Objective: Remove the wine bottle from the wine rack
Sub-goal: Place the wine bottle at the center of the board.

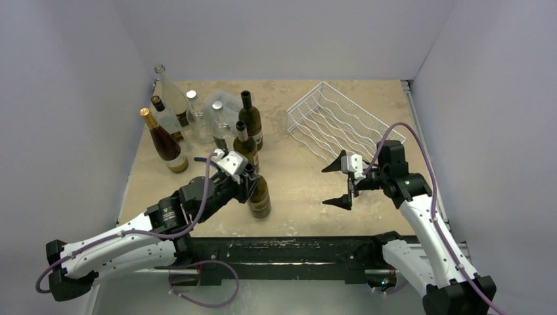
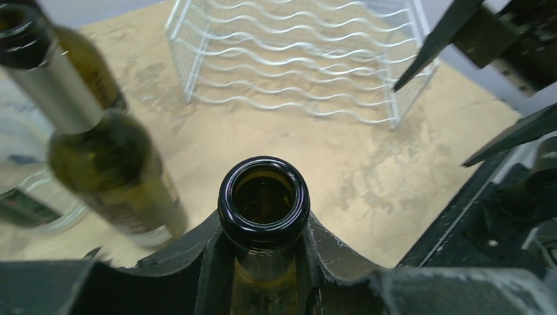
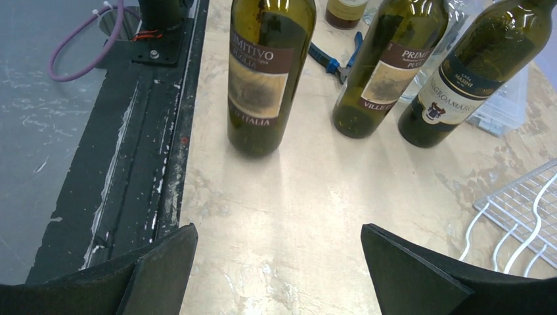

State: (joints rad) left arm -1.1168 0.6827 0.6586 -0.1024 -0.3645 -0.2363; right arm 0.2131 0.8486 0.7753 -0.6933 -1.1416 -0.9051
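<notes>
Wine bottle [image 1: 260, 199]: dark green glass, round-shouldered, carried upright over the tabletop [image 1: 302, 197] near the front edge, well apart from the wine rack.
Left claw [image 1: 251, 174]: pinching the wine bottle's neck just under the lip, one black finger on each side.
Right claw [image 1: 324, 187]: spread wide, nothing between its two black pointed fingers; hanging over bare tabletop between wine bottle and wine rack.
Wine rack [image 1: 336, 121]: thin white wire, wavy rows of cradles, roughly square, at the back right of the tabletop.
Tabletop surface: beige, mottled like stone, matte.
Other bottles [image 1: 250, 125]: seven counted from above, upright, clustered at the back left; some clear glass, some dark green, one amber with a gold cap.
Left wrist view only: round open mouth of the wine bottle with a glossy dark rim; a neighbouring bottle's silver-sleeved neck just beside it.
Right wrist view only: brown-and-cream paper label on the wine bottle, printed labels on two more green bottles, blue-handled pliers [image 3: 332, 60] lying behind them, a clear plastic box [image 3: 504, 105], a scuffed black rail [image 3: 138, 131] along the near edge.
Counts: two claws, one wine rack, eight bottles in all.
</notes>
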